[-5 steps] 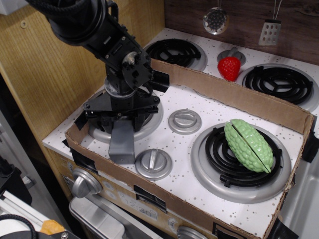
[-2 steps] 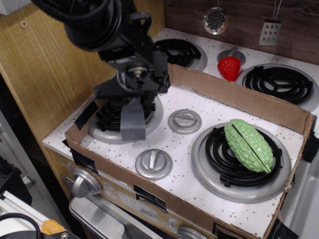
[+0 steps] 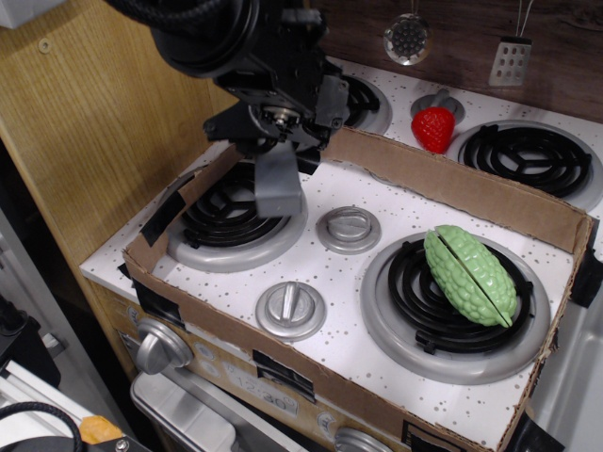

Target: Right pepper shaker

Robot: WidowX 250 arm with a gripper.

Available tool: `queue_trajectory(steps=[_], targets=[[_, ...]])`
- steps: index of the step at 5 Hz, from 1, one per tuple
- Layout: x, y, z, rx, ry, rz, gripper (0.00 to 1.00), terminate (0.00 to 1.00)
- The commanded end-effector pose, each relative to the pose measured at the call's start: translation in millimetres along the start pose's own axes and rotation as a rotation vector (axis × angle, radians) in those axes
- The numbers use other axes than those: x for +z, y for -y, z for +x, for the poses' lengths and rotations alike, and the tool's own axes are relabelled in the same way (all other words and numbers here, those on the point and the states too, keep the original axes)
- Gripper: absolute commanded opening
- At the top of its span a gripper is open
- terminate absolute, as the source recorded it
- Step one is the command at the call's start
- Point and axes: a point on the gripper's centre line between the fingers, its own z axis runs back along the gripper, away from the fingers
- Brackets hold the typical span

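Observation:
My gripper [image 3: 277,151] is shut on the pepper shaker [image 3: 279,185], a matte grey rectangular bottle. The bottle hangs below the jaws, grey body downward; its silver cap is hidden in the gripper. It is held in the air above the right edge of the front left burner [image 3: 226,218], clear of the stove top. The black arm and wrist [image 3: 254,56] fill the upper left of the view.
A cardboard wall [image 3: 452,184] rings the front half of the stove. Two flat silver knobs [image 3: 349,229] [image 3: 290,308] lie between the front burners. A green bumpy vegetable [image 3: 468,273] lies on the front right burner. A red strawberry [image 3: 433,128] sits behind the cardboard.
The gripper has lifted the pepper shaker off the stove's front left and carried it up and to the right, from the burner's front edge to above its right edge.

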Motion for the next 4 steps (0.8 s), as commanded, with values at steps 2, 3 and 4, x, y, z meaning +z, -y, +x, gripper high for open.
queue_trajectory(steps=[2,3,4], targets=[[1,2,25,-0.091,0.446,0.037,0.0,0.0],[4,-3,18,-0.073,0.538,0.076,0.0,0.0],[4,-7,11,-0.042,0.59,0.1,0.0,0.0]])
